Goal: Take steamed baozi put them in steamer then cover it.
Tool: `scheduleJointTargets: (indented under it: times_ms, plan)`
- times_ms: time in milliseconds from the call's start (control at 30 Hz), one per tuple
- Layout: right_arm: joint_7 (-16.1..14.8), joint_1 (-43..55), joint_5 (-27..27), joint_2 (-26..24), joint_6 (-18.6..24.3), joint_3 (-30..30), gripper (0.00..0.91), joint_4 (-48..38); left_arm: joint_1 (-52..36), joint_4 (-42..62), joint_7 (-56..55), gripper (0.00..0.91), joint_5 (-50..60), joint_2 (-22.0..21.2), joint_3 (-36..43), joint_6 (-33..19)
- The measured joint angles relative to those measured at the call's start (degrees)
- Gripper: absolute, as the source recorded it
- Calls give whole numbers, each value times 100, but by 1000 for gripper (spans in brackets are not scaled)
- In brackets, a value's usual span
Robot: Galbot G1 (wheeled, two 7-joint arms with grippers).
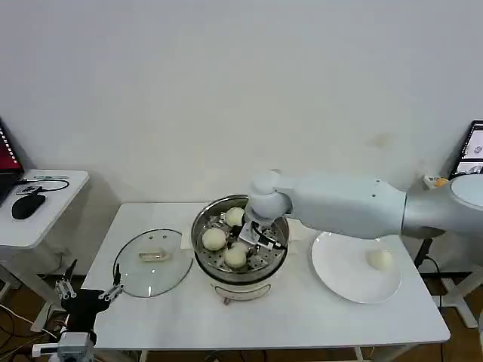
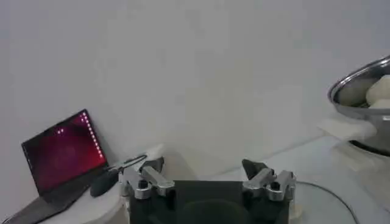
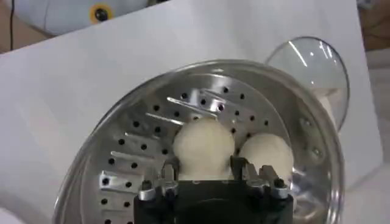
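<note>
The steamer (image 1: 202, 226), a shiny steel pot with a perforated tray (image 3: 140, 134), stands mid-table. Three baozi lie inside it (image 1: 235, 216), (image 1: 214, 238), (image 1: 235, 257). My right gripper (image 1: 253, 235) reaches into the pot. In the right wrist view its fingers (image 3: 170, 169) press both sides of one baozi (image 3: 204, 143) resting on the tray, with another baozi (image 3: 265, 155) beside it. A further baozi (image 1: 379, 259) sits on the white plate (image 1: 339, 279). The glass cover (image 1: 153, 261) lies flat left of the pot. My left gripper (image 1: 92, 280) hangs open and empty at the table's front left corner.
A side table (image 1: 53, 211) with a mouse (image 1: 27, 205) and a laptop (image 2: 61, 159) stands far left. The cover (image 3: 317, 67) also shows beyond the pot's rim. The table's front strip is bare white surface (image 1: 287, 320).
</note>
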Motion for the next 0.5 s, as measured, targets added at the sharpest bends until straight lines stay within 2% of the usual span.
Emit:
scheduleJointTargets:
  times_ms: [33, 67, 100, 500]
  plan:
    - [0, -1, -15, 0, 13, -1, 665, 3, 0, -1, 0, 907, 0, -3, 0, 0]
    - [-1, -1, -26, -3, 31, -7, 846, 8, 0, -1, 0, 907, 1, -7, 3, 0]
    - [-3, 0, -32, -5, 46, -13, 907, 10, -1, -2, 0, 907, 1, -9, 7, 0]
    - [59, 167, 22, -113, 137, 21, 907, 8, -45, -6, 0, 907, 7, 13, 53, 7]
